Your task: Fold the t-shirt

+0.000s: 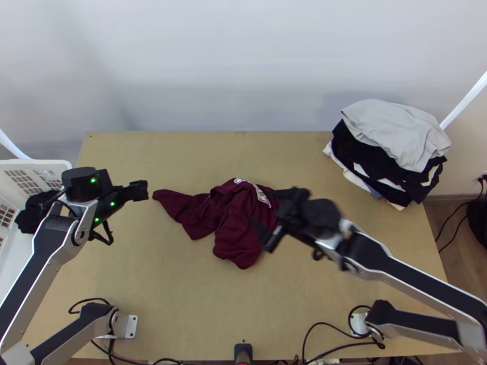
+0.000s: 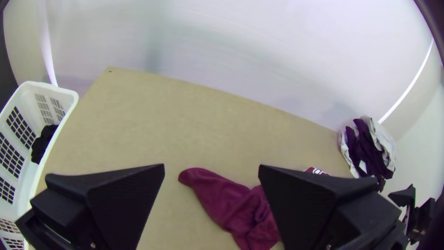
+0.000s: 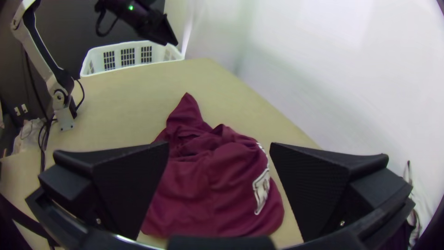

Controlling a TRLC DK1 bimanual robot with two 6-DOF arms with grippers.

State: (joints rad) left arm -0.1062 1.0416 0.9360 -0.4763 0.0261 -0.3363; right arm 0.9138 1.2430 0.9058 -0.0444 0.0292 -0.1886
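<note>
Right wrist view shows right hand (image 1: 274,216) spread, seemingly off bunched t-shirt (image 3: 212,185)

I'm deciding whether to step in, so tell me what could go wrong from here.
The maroon shirt lies bunched, so the open right gripper may pinch several layers at once. The left gripper is off to one side; a one-armed pull could drag the heap instead of spreading it.
</note>
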